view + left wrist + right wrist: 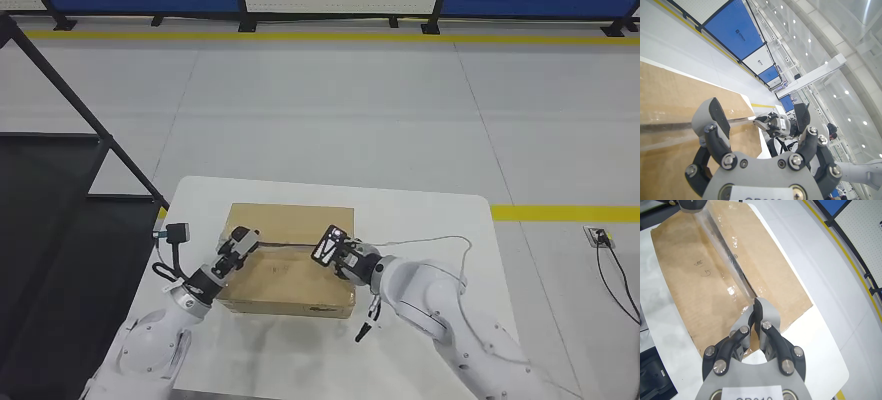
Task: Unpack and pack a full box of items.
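You have a white, round-cornered table (430, 215) with the brown cardboard box (290, 222) lying mid-table, flaps down. Glossy clear tape (725, 247) runs along its seam. Your right gripper (755, 308) pinches the tape's lifted end, fingers pressed together. Your left gripper (757, 108) hangs over the opposite end, fingers spread wide; you cannot tell whether it touches cardboard. The contents are hidden.

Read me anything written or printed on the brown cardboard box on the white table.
Pen marks on a top flap of the brown cardboard box: handwritten scrawl, not readable.
Small dark print on its near side: too small to read.
Clear tape strip: no text.
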Tool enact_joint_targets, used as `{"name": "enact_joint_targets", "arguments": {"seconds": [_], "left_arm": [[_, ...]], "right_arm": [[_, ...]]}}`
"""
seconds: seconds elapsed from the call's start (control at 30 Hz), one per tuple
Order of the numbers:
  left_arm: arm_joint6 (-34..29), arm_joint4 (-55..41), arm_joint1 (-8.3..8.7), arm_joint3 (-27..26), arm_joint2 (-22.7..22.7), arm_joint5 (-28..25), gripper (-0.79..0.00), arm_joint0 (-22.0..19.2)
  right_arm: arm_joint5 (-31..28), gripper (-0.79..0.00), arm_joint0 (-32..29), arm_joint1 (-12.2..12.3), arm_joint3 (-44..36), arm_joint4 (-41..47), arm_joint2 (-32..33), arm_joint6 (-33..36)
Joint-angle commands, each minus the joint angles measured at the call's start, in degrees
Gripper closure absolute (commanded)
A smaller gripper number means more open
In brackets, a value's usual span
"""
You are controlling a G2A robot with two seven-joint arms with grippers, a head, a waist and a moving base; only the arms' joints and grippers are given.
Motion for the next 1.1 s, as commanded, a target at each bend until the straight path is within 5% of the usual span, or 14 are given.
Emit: {"name": "enact_joint_targets", "arguments": {"seconds": [0.0, 0.33, 0.73, 1.07], "left_arm": [[0.0, -0.2, 0.00, -0.1, -0.1, -0.1, -0.785, 0.0], [-0.4, -2.1, 0.11, -0.5, -1.3, -0.8, -0.785, 0.3], [-4.4, -12.1, 1.18, 3.2, -10.3, 0.9, -0.785, 0.7], [-10.6, -12.0, 1.28, 8.5, -6.9, 3.0, -0.785, -3.3]], "right_arm": [[0.5, 0.000, -0.4, 0.0, -1.4, -1.3, -0.1, 0.2], [4.1, 0.000, -0.4, -0.5, -5.6, -4.3, -0.7, 2.6], [2.8, 0.000, -1.4, -0.4, -5.6, -7.1, -0.4, -0.5], [-1.7, 0.000, 0.7, -0.8, -4.9, -12.9, -2.0, 0.3]]}}
